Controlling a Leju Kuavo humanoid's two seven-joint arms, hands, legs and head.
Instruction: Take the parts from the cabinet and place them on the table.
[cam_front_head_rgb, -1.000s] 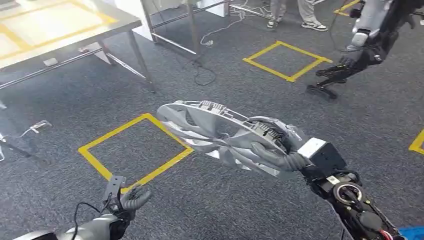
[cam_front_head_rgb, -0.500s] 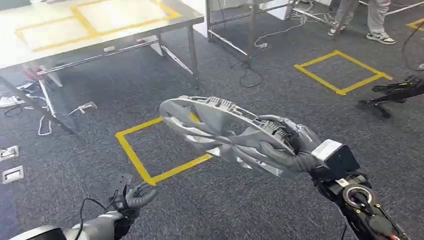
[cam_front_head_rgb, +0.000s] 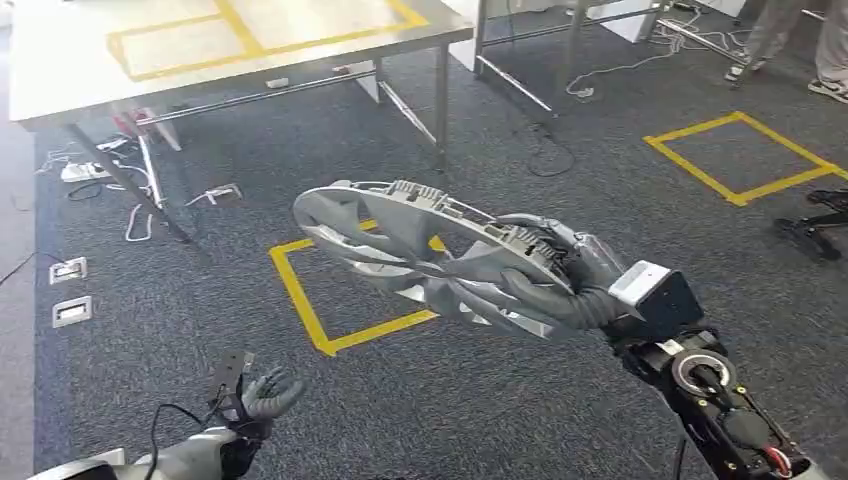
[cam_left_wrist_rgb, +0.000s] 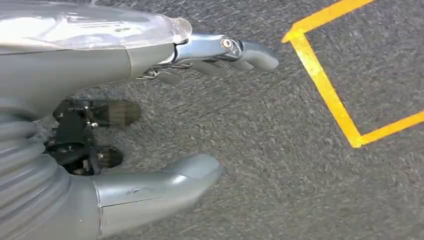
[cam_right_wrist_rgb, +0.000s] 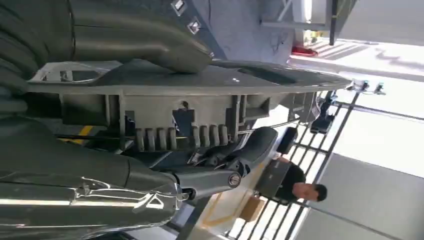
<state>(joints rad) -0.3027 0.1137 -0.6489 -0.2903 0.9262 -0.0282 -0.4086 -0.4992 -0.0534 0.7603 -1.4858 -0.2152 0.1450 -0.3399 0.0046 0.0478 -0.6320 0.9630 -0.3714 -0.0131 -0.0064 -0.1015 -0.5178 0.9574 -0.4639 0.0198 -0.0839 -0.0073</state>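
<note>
Fingers of my right robot hand (cam_front_head_rgb: 560, 285) wrap tight around a big grey fan part (cam_front_head_rgb: 420, 250), holding it up in the air over the dark carpet (cam_front_head_rgb: 520, 400) and a yellow tape square (cam_front_head_rgb: 345, 290). My left robot hand (cam_front_head_rgb: 262, 393) is low by my side with its fingers spread and nothing in it. The shiny surface (cam_front_head_rgb: 60, 50) with yellow lines stands well apart, past the fan part.

Your right hand (cam_front_head_rgb: 560, 290) grips the grey fan part (cam_front_head_rgb: 430, 255) above the yellow floor square (cam_front_head_rgb: 345, 290); left hand (cam_front_head_rgb: 262, 393) hangs open, table (cam_front_head_rgb: 60, 60) ahead.
</note>
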